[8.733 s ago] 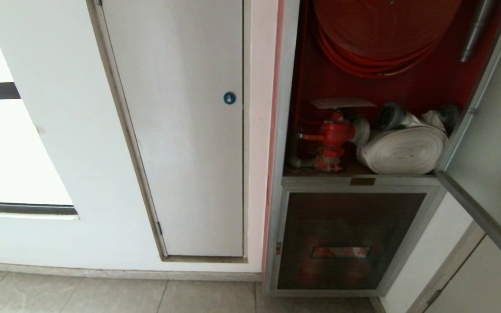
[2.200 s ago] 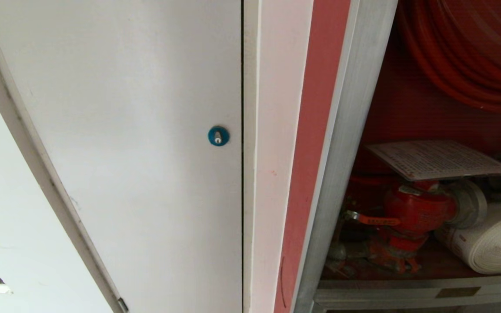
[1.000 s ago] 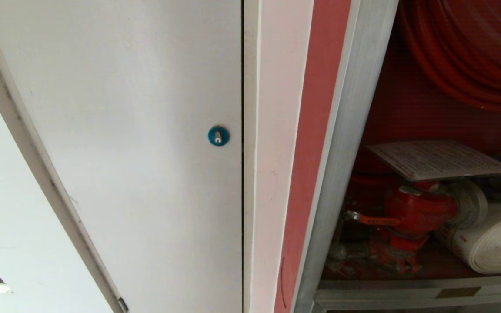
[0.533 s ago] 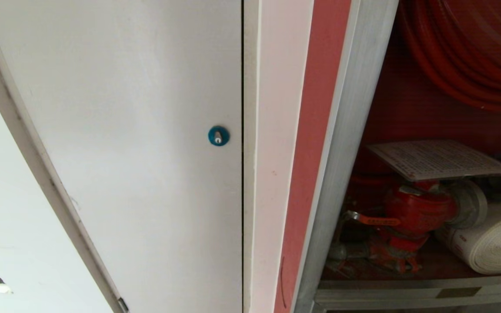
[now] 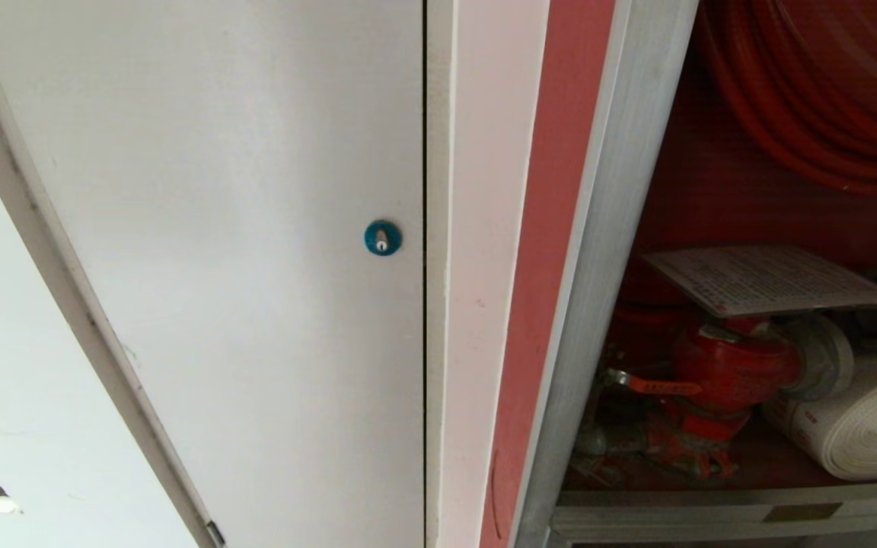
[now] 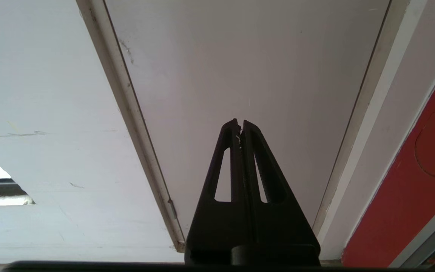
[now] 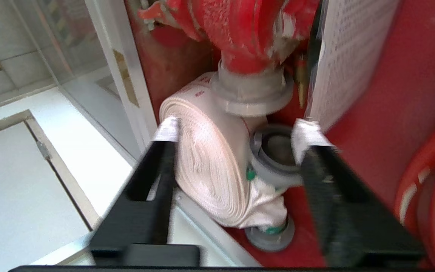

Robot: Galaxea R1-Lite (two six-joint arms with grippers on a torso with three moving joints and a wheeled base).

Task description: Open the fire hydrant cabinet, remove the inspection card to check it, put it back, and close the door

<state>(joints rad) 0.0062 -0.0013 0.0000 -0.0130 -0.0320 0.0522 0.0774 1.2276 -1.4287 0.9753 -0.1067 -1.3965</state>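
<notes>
Already open: cabinet (image 5: 598,251) standing door-wide, right gripper (image 7: 236,132) spread empty near the hose (image 7: 206,158), left gripper (image 6: 240,126) closed, parked by the white panel (image 6: 247,68). Farther in, card (image 5: 770,278) lying untaken atop the valve (image 5: 728,373). Left to do, seemingly: take, check, return, close.

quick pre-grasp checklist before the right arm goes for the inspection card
1. Fire hydrant cabinet open, inside reachable: ok.
2. Inspection card in view, lying flat on top of the red valve: ok.
3. Right tool open, nothing held: ok.
4. Right tool lined up on the card: not ok; it frames the white rolled hose, card edge beside one finger.
5. Left tool shut, parked facing the white-grey panel: ok.
</notes>
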